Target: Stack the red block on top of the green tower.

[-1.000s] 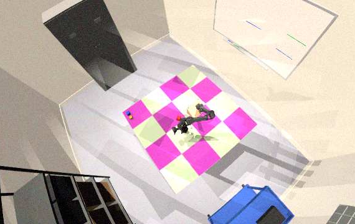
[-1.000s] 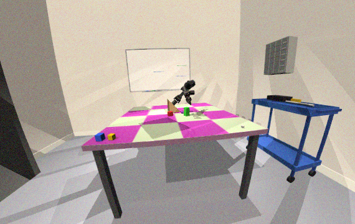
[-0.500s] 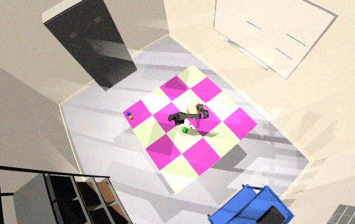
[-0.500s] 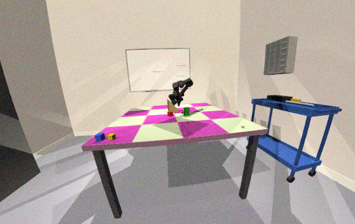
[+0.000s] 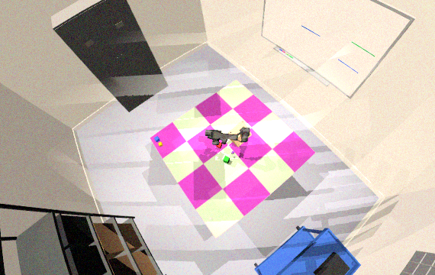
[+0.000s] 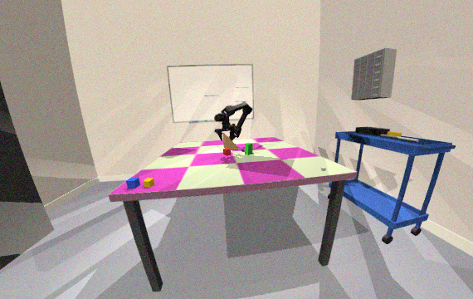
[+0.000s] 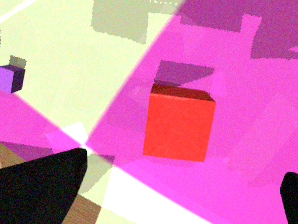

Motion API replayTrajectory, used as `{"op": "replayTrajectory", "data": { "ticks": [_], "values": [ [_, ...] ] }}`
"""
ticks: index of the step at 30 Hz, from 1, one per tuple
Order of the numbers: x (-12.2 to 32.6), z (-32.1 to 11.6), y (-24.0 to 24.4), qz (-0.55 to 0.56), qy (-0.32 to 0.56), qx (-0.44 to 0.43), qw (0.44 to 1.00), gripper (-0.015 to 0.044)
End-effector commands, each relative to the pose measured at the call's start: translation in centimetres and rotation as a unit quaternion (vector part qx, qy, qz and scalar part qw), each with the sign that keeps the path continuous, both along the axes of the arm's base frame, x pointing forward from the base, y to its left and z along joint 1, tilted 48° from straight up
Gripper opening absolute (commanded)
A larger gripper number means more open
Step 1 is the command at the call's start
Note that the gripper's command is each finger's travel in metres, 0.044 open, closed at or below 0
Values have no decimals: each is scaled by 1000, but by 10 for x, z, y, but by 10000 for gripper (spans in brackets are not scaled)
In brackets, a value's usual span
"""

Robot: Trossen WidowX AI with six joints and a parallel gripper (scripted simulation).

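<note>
Gripper (image 6: 225,140) hovering with jaws apart and empty above red block (image 6: 226,151), green tower (image 6: 248,149) standing nearby, near table's (image 6: 203,183) middle.

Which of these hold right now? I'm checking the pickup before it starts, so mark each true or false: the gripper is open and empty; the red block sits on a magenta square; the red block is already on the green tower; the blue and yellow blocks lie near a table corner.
1. The gripper is open and empty. True.
2. The red block sits on a magenta square. True.
3. The red block is already on the green tower. False: it rests on the table, apart from the tower.
4. The blue block and yellow block lie near a table corner. True.
</note>
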State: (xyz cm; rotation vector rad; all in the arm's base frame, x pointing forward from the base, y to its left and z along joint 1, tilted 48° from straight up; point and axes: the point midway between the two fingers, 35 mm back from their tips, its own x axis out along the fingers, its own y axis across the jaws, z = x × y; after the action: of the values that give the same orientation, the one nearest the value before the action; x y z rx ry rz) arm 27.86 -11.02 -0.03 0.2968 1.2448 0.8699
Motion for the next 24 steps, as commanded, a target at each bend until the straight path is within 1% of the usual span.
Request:
{"op": "replayTrajectory", "data": {
  "ticks": [1,7,15,24],
  "values": [
    [-7,0,-2,9,15,11,1000,440],
    [-4,-6,5,9,15,11,1000,440],
    [-3,-41,42,9,15,12,1000,440],
    [-3,-44,43,9,15,12,1000,440]
  ]
}}
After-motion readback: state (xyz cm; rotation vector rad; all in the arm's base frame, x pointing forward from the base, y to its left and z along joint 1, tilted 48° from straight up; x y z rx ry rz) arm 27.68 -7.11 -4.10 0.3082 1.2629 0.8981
